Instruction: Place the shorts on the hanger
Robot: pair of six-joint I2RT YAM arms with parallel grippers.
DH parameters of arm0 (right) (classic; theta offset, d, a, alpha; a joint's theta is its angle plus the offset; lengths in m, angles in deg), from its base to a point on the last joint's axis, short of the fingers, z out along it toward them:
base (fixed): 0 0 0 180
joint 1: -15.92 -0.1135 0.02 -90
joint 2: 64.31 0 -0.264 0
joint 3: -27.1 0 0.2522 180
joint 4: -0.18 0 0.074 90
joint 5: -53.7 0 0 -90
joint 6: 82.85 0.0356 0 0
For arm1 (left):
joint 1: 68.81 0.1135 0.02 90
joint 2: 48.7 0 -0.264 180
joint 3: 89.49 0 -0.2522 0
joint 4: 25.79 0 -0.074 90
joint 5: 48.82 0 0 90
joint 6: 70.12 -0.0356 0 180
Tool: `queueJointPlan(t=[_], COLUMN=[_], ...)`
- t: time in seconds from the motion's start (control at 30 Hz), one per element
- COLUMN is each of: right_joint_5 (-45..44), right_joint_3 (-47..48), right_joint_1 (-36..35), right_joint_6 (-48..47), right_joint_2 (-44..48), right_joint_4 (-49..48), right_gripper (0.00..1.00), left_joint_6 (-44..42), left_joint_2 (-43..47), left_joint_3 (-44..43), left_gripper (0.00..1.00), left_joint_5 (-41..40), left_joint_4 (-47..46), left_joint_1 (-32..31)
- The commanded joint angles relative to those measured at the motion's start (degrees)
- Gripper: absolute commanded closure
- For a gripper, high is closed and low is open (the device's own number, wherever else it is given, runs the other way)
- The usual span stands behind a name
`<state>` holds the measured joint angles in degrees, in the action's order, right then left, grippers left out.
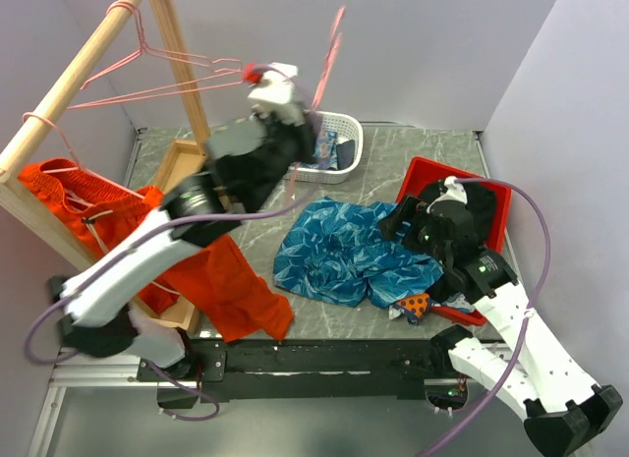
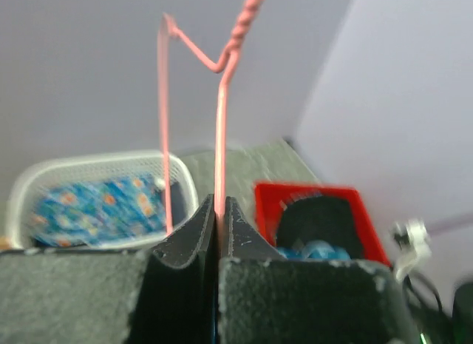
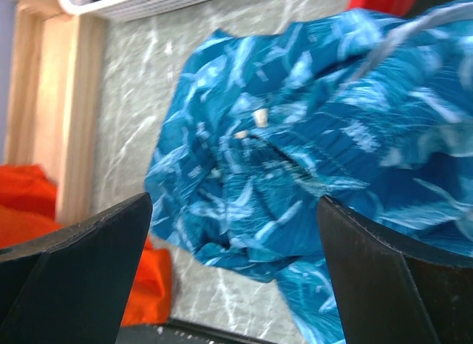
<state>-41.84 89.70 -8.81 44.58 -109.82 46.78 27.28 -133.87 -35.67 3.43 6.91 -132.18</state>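
The blue leaf-print shorts (image 1: 344, 251) lie crumpled on the table to the left of the red bin, and they fill the right wrist view (image 3: 310, 137). My left gripper (image 1: 307, 111) is raised over the white basket. It is shut (image 2: 219, 203) on the wire of a pink hanger (image 2: 219, 129), which stands upright from the jaws and is blurred in the top view (image 1: 332, 49). My right gripper (image 1: 408, 221) hovers open (image 3: 236, 233) above the right edge of the shorts, with nothing between its fingers (image 3: 89, 248).
A white basket (image 1: 346, 133) with a flowered blue cloth (image 2: 96, 203) stands at the back. The red bin (image 1: 496, 206) is at the right. Orange shorts (image 1: 231, 285) hang from a hanger on the rack at the left. More pink hangers (image 1: 147, 64) hang on the wooden rack pole (image 1: 79, 69).
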Motion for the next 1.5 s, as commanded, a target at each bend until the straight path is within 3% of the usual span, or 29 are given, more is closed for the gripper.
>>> queueJointPlan(t=[0.0, 0.17, 0.33, 0.53, 0.97, 1.47], right_joint_5=[-7.89, -16.15, -19.86, -18.72, -17.05, -19.33], right_joint_3=[3.02, 2.58, 1.17, -1.46, -4.72, -5.24], right_joint_1=[0.21, 0.21, 0.3, 0.3, 0.3, 0.3], right_joint_6=[-0.17, 2.2, 4.32, 4.67, 3.44, 4.05], right_joint_2=[1.66, 5.42, 9.74, 9.39, 6.93, 3.59], right_joint_4=[4.14, 8.11, 8.91, 5.31, 0.3, -0.14], right_gripper=[0.0, 0.0, 0.01, 0.12, 0.32, 0.32], left_joint_6=[16.77, 18.35, 18.0, 17.21, 15.98, 13.52], left_joint_2=[12.11, 18.79, 24.68, 29.79, 25.41, 19.86], left_joint_3=[14.23, 27.65, 34.63, 41.22, 43.69, 40.53], left_gripper=[0.99, 0.99, 0.99, 0.99, 0.99, 0.99], left_joint_5=[34.74, 42.32, 45.31, 48.83, 46.81, 45.5], left_joint_4=[3.82, 3.39, 6.28, 8.66, 5.41, 3.3], left_joint_1=[4.66, 4.66, 4.66, 4.66, 4.66, 4.66])
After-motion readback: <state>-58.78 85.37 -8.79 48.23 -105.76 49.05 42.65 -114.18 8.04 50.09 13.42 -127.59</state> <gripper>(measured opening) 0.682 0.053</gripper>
